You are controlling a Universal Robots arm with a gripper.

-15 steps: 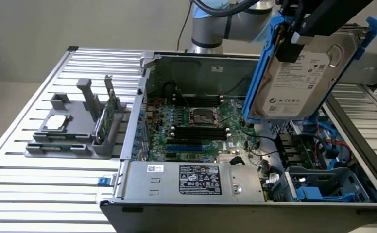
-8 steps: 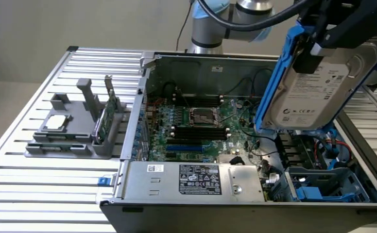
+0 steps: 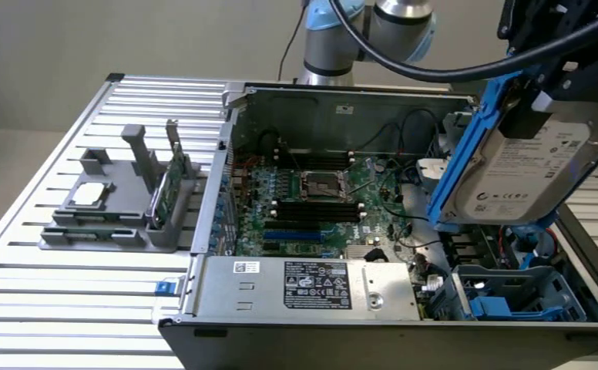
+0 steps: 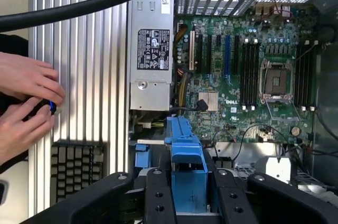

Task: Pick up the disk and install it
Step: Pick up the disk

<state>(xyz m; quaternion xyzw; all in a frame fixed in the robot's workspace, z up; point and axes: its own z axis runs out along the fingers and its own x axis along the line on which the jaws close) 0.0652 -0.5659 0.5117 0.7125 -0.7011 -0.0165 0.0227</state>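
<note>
The disk (image 3: pixel 525 173) is a silver-grey hard drive with a white label and blue side rails. It hangs tilted on edge above the right end of the open computer case (image 3: pixel 278 320). My gripper (image 3: pixel 538 100) is shut on its upper end. In the wrist view my gripper (image 4: pixel 191 200) has a black finger on each side of the disk's blue rail (image 4: pixel 186 160), with the motherboard (image 4: pixel 248 76) beyond. The blue drive bay (image 3: pixel 515 297) sits low in the case, beneath the disk.
A grey fixture (image 3: pixel 114 223) on the slatted table at the exterior view's left holds a small silver chip (image 3: pixel 89 194) and an upright green card (image 3: pixel 173 181). The power supply (image 3: pixel 314 285) fills the case's near corner. A person's hands (image 4: pixel 26 102) rest beside the case.
</note>
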